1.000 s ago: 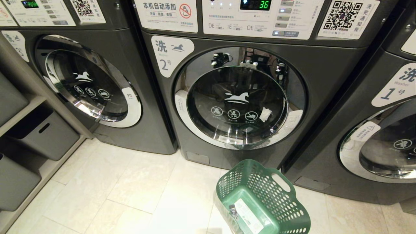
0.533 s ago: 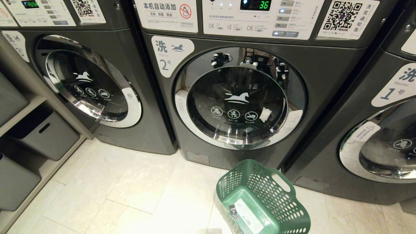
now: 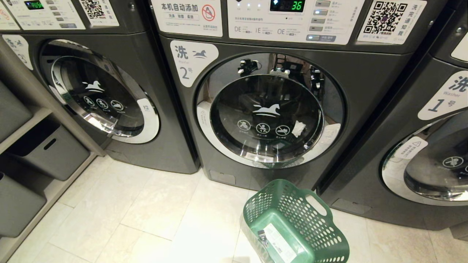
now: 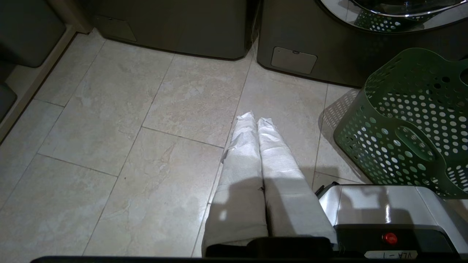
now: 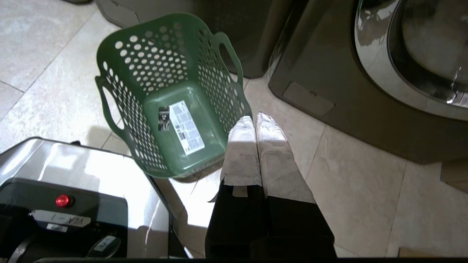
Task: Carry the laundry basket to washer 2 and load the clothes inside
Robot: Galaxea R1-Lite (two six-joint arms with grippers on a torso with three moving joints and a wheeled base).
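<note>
Standing on the floor (image 3: 153, 212) before washer 2 (image 3: 270, 117), the basket (image 3: 296, 226) is empty. Door (image 3: 268, 113) is closed. Left gripper (image 4: 256, 118) and right gripper (image 5: 255, 119) hang above the floor, fingers pressed together, holding nothing.

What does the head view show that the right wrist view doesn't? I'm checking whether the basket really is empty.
Only the head view shows washer 2 whole, its door shut, its "2" label, and the grey storage bins on the left.

Only the right wrist view shows the whole base of the laundry basket: just a white sticker and a small black label on it, no clothes. It also shows the right gripper, fingers shut and empty, beside the basket's rim.

Both show the green basket standing on the tiled floor in front of the washers.
</note>
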